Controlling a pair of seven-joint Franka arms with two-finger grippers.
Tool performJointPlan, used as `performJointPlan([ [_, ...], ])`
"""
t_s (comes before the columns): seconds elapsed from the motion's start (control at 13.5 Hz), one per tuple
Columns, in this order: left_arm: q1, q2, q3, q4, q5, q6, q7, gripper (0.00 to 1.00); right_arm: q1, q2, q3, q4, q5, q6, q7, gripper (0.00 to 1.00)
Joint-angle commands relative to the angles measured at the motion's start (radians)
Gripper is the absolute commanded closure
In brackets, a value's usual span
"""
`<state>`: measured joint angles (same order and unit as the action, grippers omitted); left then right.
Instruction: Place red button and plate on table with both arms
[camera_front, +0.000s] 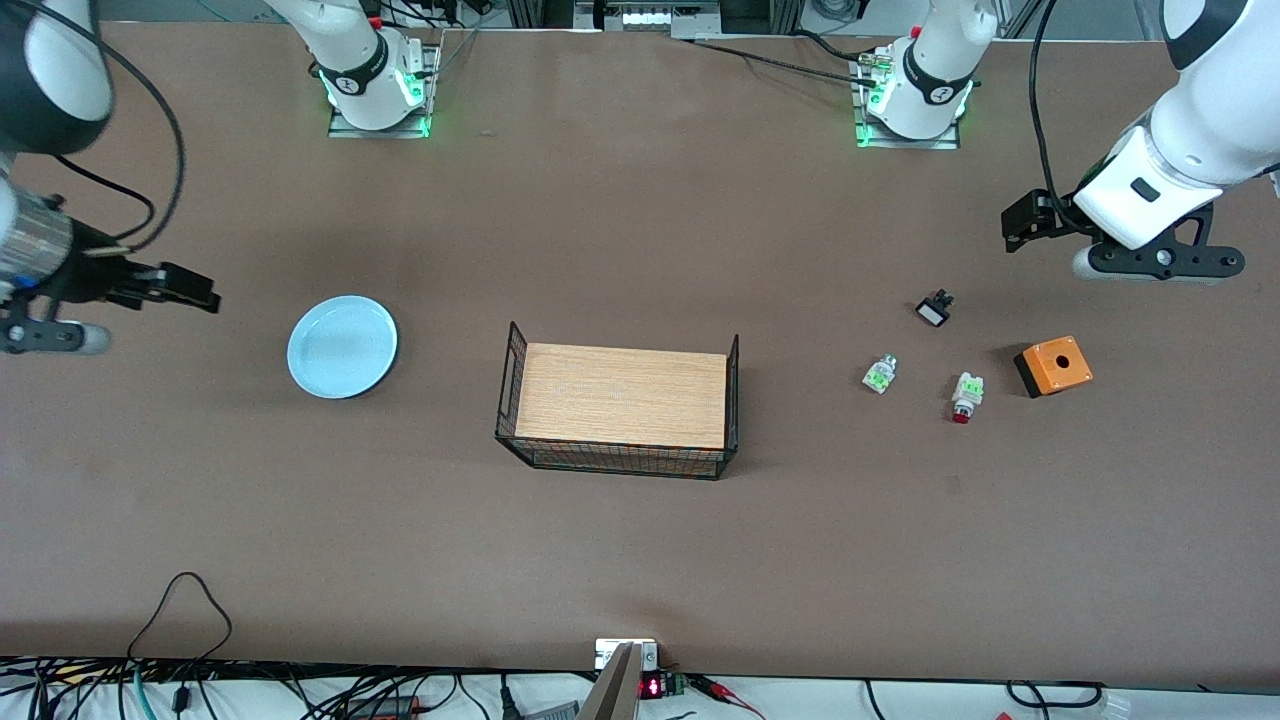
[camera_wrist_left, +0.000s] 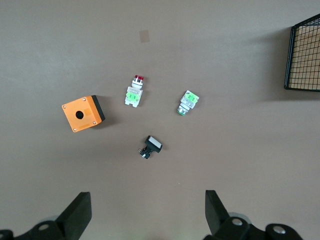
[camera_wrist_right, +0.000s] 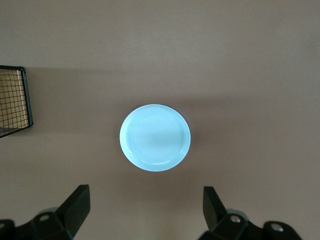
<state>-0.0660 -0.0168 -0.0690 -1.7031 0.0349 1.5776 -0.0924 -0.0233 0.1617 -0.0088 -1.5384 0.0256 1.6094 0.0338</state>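
The red button (camera_front: 965, 397) lies on the brown table (camera_front: 640, 560) toward the left arm's end; in the left wrist view (camera_wrist_left: 134, 92) its red tip shows. The pale blue plate (camera_front: 342, 346) lies flat on the table toward the right arm's end and shows in the right wrist view (camera_wrist_right: 155, 137). My left gripper (camera_front: 1150, 270) hangs open and empty above the table near the small parts (camera_wrist_left: 147, 200). My right gripper (camera_front: 40, 338) hangs open and empty over the table beside the plate (camera_wrist_right: 146, 192).
A wood-bottomed black wire basket (camera_front: 622, 395) sits mid-table between the plate and the parts. Beside the red button lie a green-white block (camera_front: 879, 374), an orange box with a hole (camera_front: 1053, 366) and a small black switch (camera_front: 934, 309).
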Motion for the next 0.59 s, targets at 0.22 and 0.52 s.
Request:
performJointPlan([
  [0.22, -0.006, 0.012, 0.006, 0.028, -0.02, -0.022, 0.01, 0.0, 0.1, -0.002, -0.139, 0.087, -0.012, -0.149, 0.006, 0.0],
  [0.52, -0.006, 0.012, 0.006, 0.028, -0.02, -0.022, 0.011, 0.0, 0.095, -0.066, -0.14, -0.04, -0.009, -0.022, -0.052, 0.0],
])
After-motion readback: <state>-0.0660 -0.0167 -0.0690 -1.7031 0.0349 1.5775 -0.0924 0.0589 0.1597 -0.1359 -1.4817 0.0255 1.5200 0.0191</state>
